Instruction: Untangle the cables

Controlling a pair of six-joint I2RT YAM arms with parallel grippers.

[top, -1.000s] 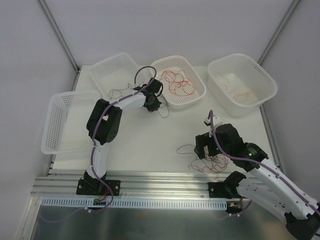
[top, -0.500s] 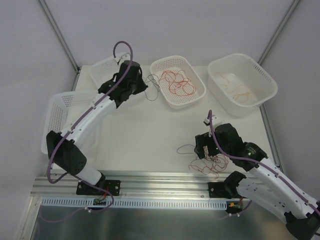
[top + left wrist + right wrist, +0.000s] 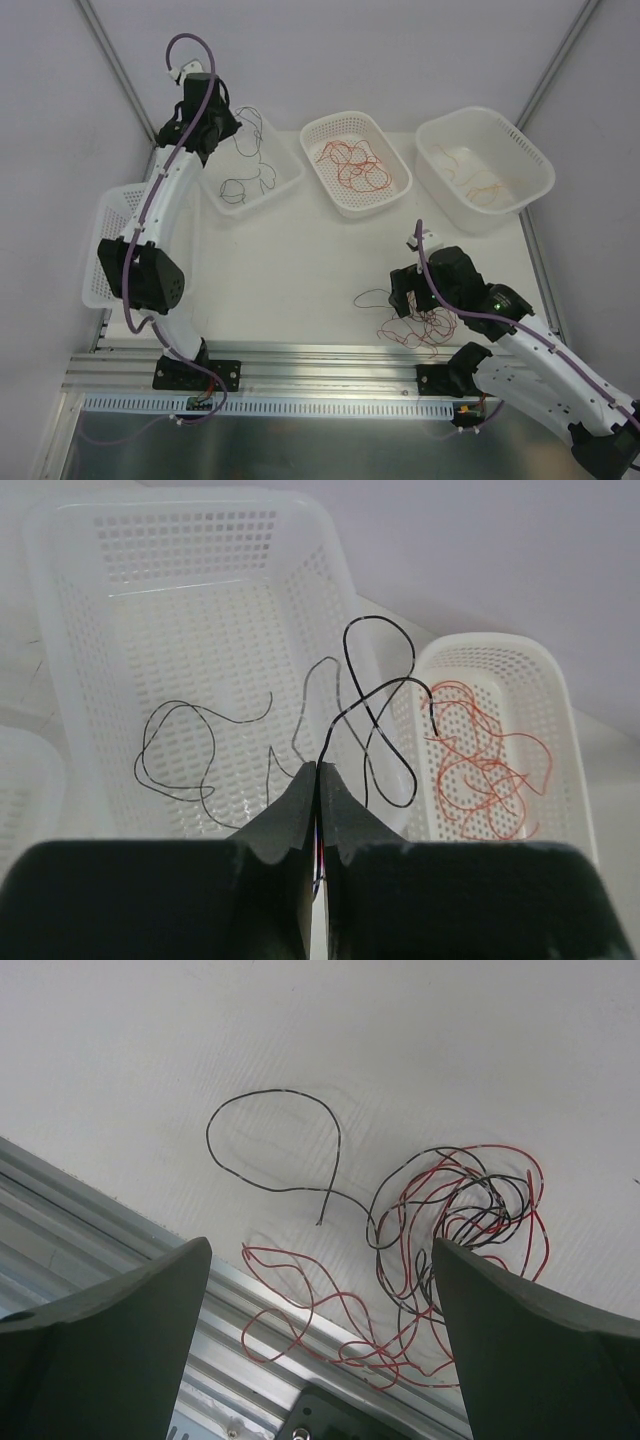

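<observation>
- The left fingers [image 3: 285, 815], pressed together, clamp a black cable [image 3: 362, 702] above the far-left basket [image 3: 90, 630], where another black strand [image 3: 141, 762] lies.
- The right fingers [image 3: 110, 1340] stand wide apart over a tangle of red and black cables [image 3: 450, 1210] on the tabletop [image 3: 290, 260], near its front edge.

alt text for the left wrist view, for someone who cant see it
The left gripper, fingers shut, pinches a thin black cable that loops up over a white perforated basket holding another black cable. A second white basket to its right holds orange-red cables.
</observation>
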